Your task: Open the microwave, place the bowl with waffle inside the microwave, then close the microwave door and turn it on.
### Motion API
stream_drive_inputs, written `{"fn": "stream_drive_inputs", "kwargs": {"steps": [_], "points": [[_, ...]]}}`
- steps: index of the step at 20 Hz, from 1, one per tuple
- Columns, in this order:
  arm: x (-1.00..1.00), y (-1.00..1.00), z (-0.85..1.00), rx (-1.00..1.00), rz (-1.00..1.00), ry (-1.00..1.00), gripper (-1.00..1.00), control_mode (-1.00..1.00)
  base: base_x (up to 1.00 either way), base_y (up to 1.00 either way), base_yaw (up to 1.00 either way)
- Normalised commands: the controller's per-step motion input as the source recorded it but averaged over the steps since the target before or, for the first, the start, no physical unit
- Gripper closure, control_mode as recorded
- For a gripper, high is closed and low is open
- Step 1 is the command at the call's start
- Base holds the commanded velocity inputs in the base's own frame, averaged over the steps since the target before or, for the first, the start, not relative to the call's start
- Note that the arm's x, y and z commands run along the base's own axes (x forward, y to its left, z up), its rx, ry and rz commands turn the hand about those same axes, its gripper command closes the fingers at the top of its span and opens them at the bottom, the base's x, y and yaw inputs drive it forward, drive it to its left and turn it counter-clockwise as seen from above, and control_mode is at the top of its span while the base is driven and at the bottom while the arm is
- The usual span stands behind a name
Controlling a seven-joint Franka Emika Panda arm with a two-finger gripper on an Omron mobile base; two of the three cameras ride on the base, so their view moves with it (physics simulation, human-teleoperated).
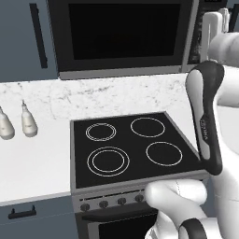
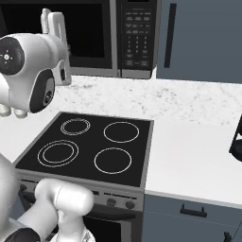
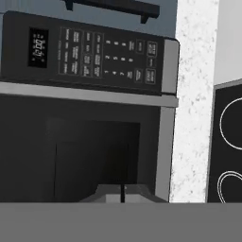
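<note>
The microwave [image 1: 123, 39] hangs above the stove, black with grey steel trim. Its door [image 1: 123, 30] lies flush and closed, and its keypad panel [image 2: 137, 38] sits to the right of the window. My gripper [image 2: 53, 21] is raised in front of the microwave door [image 2: 90, 28], close to the glass. In the hand view, which is rolled sideways, the keypad [image 3: 108, 54] is above the dark window [image 3: 85, 151]. The fingertips [image 3: 123, 193] are pressed together with nothing between them. The bowl and the waffle are out of view.
A black stove [image 1: 130, 147] with four white ring burners lies below, knobs along its front. Two pale bottles [image 1: 18, 123] stand on the white counter to its left. A dark object [image 2: 236, 137] sits at the counter's far right. Blue-grey cabinets [image 2: 198, 38] flank the microwave.
</note>
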Motion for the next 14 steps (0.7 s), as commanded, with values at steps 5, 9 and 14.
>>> {"fn": "stream_drive_inputs", "kwargs": {"steps": [5, 9, 14], "points": [[-0.52, -0.72, -0.01, 0.00, 0.12, -0.03, 1.00, -1.00, 0.00, 0.00, 0.00], [-0.35, -0.72, -0.03, 0.00, 0.11, 0.00, 1.00, -1.00, 0.00, 0.00, 0.00], [-0.15, -0.60, -0.11, -0.05, 0.08, -0.04, 1.00, -1.00, 0.00, 0.00, 0.00]]}}
